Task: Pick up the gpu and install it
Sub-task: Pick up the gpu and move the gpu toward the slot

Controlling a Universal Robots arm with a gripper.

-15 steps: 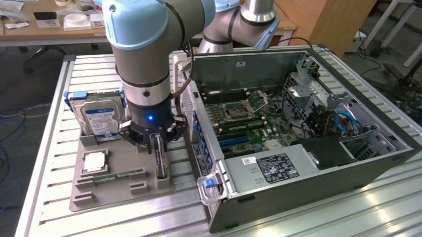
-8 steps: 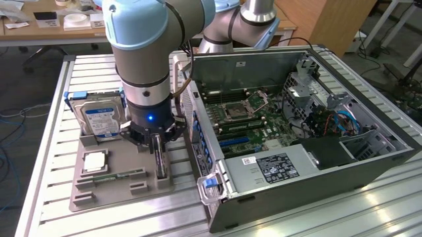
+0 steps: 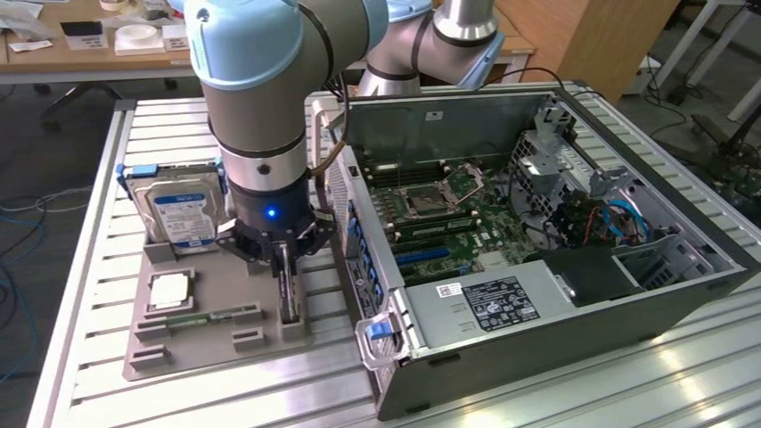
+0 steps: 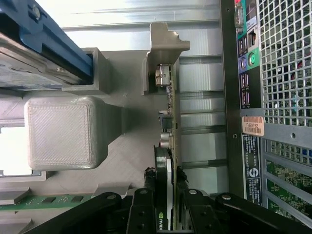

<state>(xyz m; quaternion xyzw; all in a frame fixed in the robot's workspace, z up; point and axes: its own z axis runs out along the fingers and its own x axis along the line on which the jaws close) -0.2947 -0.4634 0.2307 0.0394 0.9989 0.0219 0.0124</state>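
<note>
Pinching the thin flat gpu (image 4: 168, 141) with 2 black fingers (image 4: 145, 204), gripper (image 3: 287, 267) is clamped on it, card standing edge-up in a ridged grey plastic tray (image 3: 214, 346) beside the mesh-backed case (image 3: 571, 308).

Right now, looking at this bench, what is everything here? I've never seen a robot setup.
table: one, silver, slatted, under everything.
tray: one, grey, on the table.
gpu: one, black, standing on edge in the tray.
hard drive: one, silver with a blue-white label, upright at one end of the tray.
memory stick: one, green, standing on edge in the tray.
square chip: one, silvery, in a tray pocket.
computer case: one, dark grey, side open, at the exterior view's right.
motherboard: one, green, inside the case.
robot arm: one, grey with pale blue caps, above the tray.
gripper: one, black, down at the gpu.
</note>
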